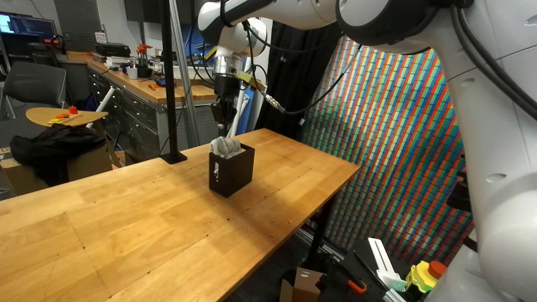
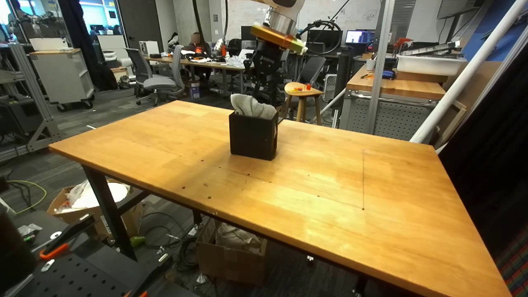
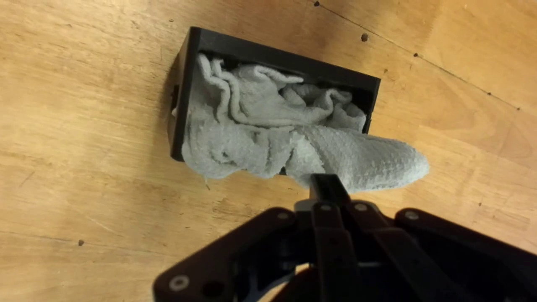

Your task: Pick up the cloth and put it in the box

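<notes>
sitting mostly in the black box (image 3: 289, 55), the gray cloth (image 3: 268, 102) looks nearly put away. in the wrist view, a fold (image 3: 379, 161) pokes past the right end. the gripper (image 3: 328, 183) is near, fingers together; i can't tell if they pinch it. tucking that in remains, i guess.

The box (image 1: 237, 176), black and open-topped with a slot in one narrow side, stood upright on the desk (image 1: 138, 218). The cloth (image 3: 268, 100), pale grey and textured, lay crumpled in it, its folds filling most of the opening; in both exterior views a rounded part rose above the rim
</notes>
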### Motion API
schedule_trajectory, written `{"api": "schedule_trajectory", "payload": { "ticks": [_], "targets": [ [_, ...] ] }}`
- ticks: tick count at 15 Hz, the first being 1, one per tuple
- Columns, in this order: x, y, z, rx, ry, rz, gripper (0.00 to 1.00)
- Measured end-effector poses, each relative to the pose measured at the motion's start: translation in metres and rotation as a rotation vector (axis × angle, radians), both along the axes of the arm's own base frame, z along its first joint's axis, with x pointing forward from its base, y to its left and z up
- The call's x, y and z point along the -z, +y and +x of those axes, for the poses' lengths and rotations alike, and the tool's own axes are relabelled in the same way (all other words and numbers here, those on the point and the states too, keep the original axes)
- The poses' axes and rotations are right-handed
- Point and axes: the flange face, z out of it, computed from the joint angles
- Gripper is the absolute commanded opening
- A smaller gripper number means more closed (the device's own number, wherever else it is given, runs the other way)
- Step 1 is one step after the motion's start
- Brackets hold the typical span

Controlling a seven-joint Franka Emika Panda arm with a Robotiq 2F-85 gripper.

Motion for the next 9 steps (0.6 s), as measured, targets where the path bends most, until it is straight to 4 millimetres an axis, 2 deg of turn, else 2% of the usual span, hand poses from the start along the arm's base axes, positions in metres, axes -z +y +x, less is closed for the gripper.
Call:
{"api": "schedule_trajectory", "payload": {
  "ticks": [5, 9],
  "targets": [
    [0.019, 0.006, -0.005, 0.007, 0.028, 0.006, 0.00],
    [0.046, 0.011, -0.015, 0.015, 0.053, 0.009, 0.00]
  ]
}}
